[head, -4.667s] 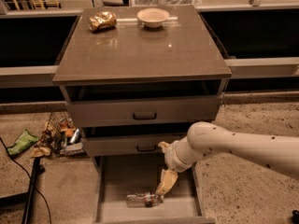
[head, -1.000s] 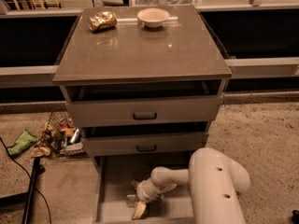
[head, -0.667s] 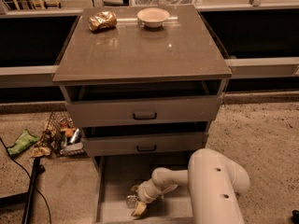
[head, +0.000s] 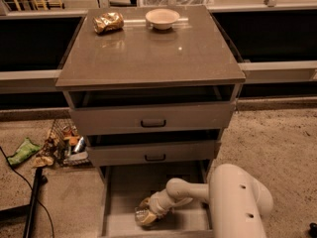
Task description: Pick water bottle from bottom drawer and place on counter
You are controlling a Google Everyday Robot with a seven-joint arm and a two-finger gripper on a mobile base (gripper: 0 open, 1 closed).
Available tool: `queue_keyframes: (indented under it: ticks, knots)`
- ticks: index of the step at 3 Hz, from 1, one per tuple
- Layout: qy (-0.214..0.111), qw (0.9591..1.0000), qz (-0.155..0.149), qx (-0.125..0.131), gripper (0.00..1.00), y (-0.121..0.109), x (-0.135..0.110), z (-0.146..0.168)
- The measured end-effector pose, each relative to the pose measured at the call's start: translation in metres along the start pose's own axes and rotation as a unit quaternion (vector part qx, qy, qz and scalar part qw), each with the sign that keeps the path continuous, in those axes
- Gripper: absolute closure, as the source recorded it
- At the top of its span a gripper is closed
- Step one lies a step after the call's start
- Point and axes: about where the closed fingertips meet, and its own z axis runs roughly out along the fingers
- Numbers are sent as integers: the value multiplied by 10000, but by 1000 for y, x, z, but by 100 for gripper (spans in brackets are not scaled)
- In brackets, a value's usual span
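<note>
Grey-brown bottom drawer is pulled out toward the near edge of the scene with its floor exposed. We judge this is what lets the arm reach in from above. The two upper drawers sit further back, so they do not cover the near part of the tray.

- Arm: enters from the right and bends down and leftward into the drawer.
- Gripper: low in the drawer, near its centre, down at the floor.
- Bottle: a small clear shape between the gripper's fingers. As far as we can judge, it lies on the drawer floor, not lifted.
- Grip state: we cannot tell whether the gripper is clenched round the bottle or merely resting against it.
- Counter: carries a gold foil packet at far left and a bowl at far centre. We judge the near half of the slab the sensible set-down spot, away from both.
</note>
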Motion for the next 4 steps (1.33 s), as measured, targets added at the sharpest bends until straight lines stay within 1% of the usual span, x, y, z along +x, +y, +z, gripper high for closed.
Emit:
queue_keyframes:
  ticks: [1, 2, 3, 4]
  knots:
    - [-440, 9987, -179, 160, 95, 0, -22, -36]
    - [-590, 9966, -560, 134, 100, 5, -51, -111]
    - [-610, 9964, -577, 123, 100, 6, -51, -113]
    - [-821, 9933, -812, 34, 100, 13, -60, -145]
